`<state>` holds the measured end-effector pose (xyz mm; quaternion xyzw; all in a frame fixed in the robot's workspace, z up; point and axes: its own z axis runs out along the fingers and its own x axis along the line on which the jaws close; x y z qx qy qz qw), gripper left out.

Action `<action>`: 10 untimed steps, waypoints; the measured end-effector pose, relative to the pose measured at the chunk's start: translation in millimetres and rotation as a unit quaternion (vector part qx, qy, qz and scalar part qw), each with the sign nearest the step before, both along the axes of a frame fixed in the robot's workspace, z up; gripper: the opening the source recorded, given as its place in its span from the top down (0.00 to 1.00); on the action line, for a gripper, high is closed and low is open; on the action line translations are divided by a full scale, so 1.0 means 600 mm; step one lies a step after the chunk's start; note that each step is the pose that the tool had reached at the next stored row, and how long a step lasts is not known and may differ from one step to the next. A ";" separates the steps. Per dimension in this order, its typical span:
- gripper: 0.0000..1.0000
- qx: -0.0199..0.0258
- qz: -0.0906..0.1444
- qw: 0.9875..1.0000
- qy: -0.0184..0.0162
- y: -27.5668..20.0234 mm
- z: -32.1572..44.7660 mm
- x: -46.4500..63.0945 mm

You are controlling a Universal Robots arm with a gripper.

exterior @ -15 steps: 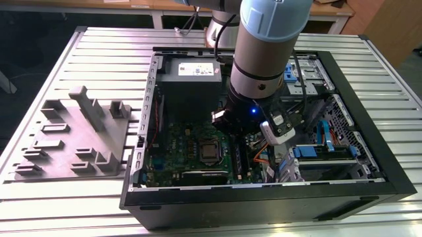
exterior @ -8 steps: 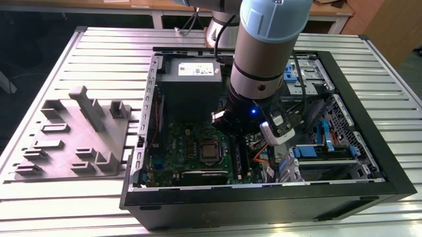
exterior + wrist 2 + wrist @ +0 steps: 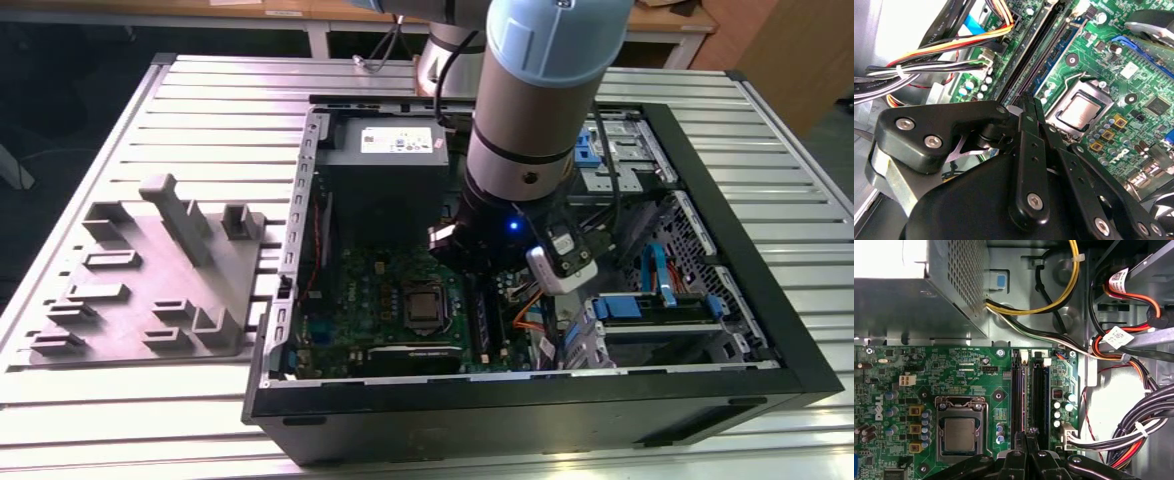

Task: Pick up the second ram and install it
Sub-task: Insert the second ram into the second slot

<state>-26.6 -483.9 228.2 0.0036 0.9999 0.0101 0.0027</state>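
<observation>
Fingers (image 3: 1029, 432) pressed together above the memory slots, grasping nothing visible. Beyond, second ram (image 3: 1026, 395) seated edgewise in a slot, long axis parallel to neighbouring slots, beside the processor socket (image 3: 960, 432). Writing unreadable.

Motherboard (image 3: 387, 300) lies inside case (image 3: 747, 300); tray (image 3: 147, 280) on exterior view's left
</observation>
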 end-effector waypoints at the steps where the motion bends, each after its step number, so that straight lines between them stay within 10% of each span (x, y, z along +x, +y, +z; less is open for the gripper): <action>1: 0.89 0.000 0.000 1.000 0.000 0.0000 0.000 0.000; 10: 0.89 0.000 0.000 1.000 0.000 0.0000 -0.003 0.000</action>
